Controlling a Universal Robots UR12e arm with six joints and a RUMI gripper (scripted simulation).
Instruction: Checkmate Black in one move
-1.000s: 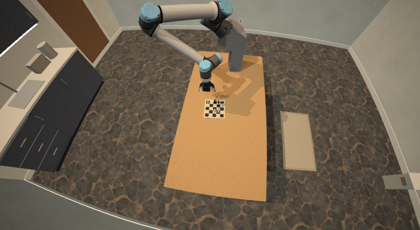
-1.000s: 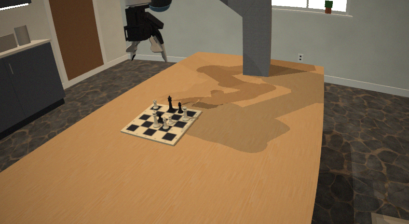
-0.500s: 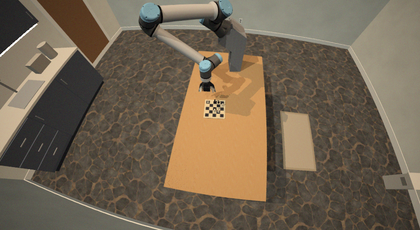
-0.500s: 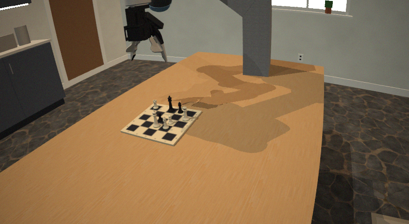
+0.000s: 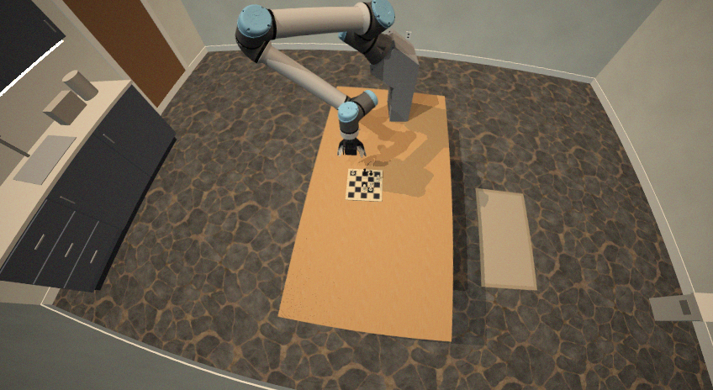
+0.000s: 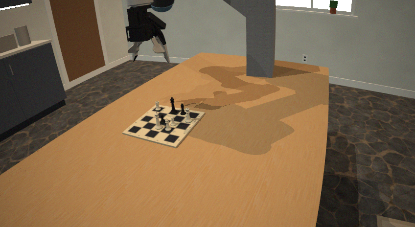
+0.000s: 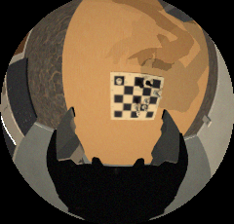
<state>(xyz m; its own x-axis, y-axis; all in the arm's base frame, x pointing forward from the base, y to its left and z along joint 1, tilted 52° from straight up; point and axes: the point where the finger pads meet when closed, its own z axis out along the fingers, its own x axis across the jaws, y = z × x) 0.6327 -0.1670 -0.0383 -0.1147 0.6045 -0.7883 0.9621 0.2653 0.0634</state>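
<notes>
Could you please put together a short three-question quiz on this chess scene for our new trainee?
1. True or false: the hand is shut on a chess piece.
2. The hand hangs: A) right over the board, B) above the table's far left edge, away from the board.
3. Fill in: the tallest black piece stands in the board's ____ row, nearest the grey pedestal.

Key: 1 false; 2 B; 3 far

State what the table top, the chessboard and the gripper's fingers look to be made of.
Table top: looks like light wood or a wood-look laminate, matte, with fine streaked grain.
Chessboard: a thin pale slab with dark squares, matte; wood or plastic, hard to tell.
Gripper fingers: pale grey, dull, probably metal or hard plastic; they stand open, holding nothing.
</notes>
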